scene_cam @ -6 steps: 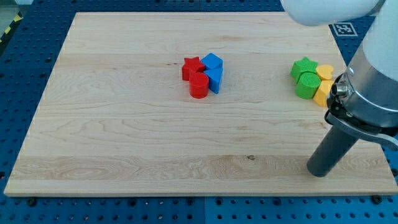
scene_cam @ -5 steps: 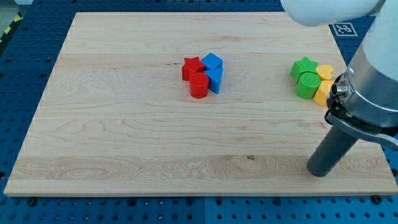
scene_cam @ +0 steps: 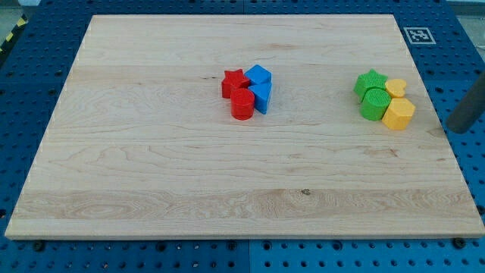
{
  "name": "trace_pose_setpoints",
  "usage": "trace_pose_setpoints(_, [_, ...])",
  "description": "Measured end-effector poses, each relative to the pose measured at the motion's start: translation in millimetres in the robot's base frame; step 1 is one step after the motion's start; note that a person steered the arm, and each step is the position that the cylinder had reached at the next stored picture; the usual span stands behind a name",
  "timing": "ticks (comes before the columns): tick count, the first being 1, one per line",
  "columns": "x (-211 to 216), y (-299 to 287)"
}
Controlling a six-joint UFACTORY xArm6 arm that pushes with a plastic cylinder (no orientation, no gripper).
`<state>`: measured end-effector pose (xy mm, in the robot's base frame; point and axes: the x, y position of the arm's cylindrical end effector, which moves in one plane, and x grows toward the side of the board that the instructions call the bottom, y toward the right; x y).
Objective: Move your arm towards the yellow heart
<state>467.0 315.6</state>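
The yellow heart (scene_cam: 395, 87) lies near the board's right edge, at the top right of a cluster of blocks. It touches a green star (scene_cam: 369, 80), a green cylinder (scene_cam: 374, 104) and a yellow hexagon (scene_cam: 398, 114). Only the lower end of my dark rod shows at the view's right edge. My tip (scene_cam: 458, 130) rests just off the board's right edge, to the right of and a little below the yellow hexagon, apart from every block.
Near the board's middle, a red star (scene_cam: 235, 82), a red cylinder (scene_cam: 242, 105) and two blue blocks (scene_cam: 260, 76) (scene_cam: 262, 96) sit bunched together. The wooden board (scene_cam: 151, 167) lies on a blue perforated table. A marker tag (scene_cam: 418, 34) sits at the top right.
My tip has moved from the board's lower right up and to the right, to the board's right edge beside the yellow blocks. The arm's body has left the view. No block has moved.
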Motion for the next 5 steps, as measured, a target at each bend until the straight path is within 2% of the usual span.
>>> trace_pose_setpoints(2, [-48,-20])
trace_pose_setpoints(3, [-49,-21])
trace_pose_setpoints(5, [-57,-84])
